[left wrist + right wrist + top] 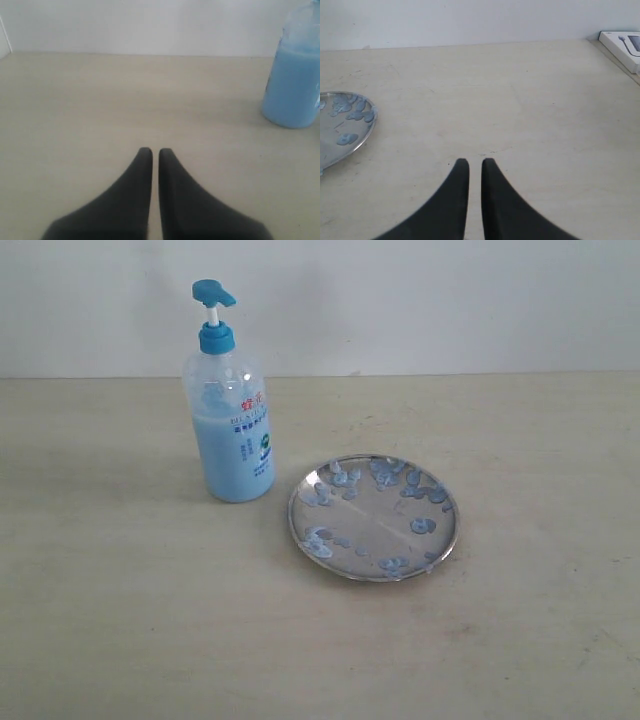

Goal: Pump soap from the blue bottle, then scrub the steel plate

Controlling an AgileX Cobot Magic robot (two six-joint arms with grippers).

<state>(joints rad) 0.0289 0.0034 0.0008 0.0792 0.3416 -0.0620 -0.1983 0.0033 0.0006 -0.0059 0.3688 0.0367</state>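
The blue bottle (228, 400) stands upright on the table, left of centre, its blue pump head up and pale blue soap (235, 455) filling its lower part. To its right lies the steel plate (373, 517), speckled with bluish soap blobs. Neither gripper shows in the exterior view. In the left wrist view my left gripper (151, 150) is shut with nothing held, over bare table, and the blue bottle (295, 75) stands well off to one side. My right gripper (472, 161) is also shut and empty; the steel plate (342, 125) lies apart from it at the frame's edge.
A white box (622, 45) lies at the table's far corner in the right wrist view. A pale wall backs the table. Bare tabletop lies in front of the bottle and plate in the exterior view.
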